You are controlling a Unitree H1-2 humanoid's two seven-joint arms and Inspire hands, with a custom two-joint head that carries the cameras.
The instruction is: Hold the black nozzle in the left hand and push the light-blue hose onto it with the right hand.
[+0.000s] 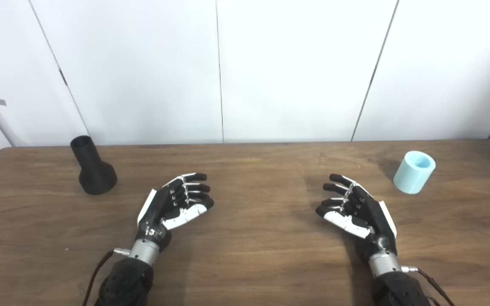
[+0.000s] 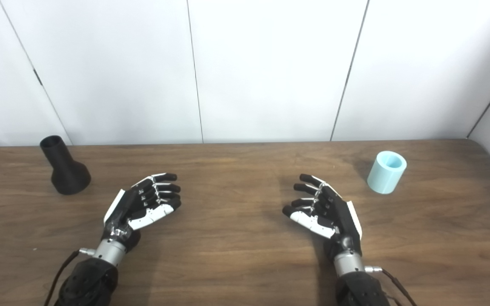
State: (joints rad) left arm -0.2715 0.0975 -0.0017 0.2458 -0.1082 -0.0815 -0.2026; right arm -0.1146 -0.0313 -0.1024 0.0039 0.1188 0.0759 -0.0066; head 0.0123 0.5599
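Note:
The black nozzle stands upright on its wide base at the table's back left, narrow neck up. At the back right stands the light-blue hose, a short tube with its opening facing up. My left hand hovers over the table to the right of the nozzle and nearer to me, open, palm facing inward, holding nothing. My right hand mirrors it, left of the hose and nearer to me, open and holding nothing. Both hands are well apart from their objects.
The wooden table runs from edge to edge of the picture. A white panelled wall rises right behind its far edge. Cables run from both wrists toward the bottom edge.

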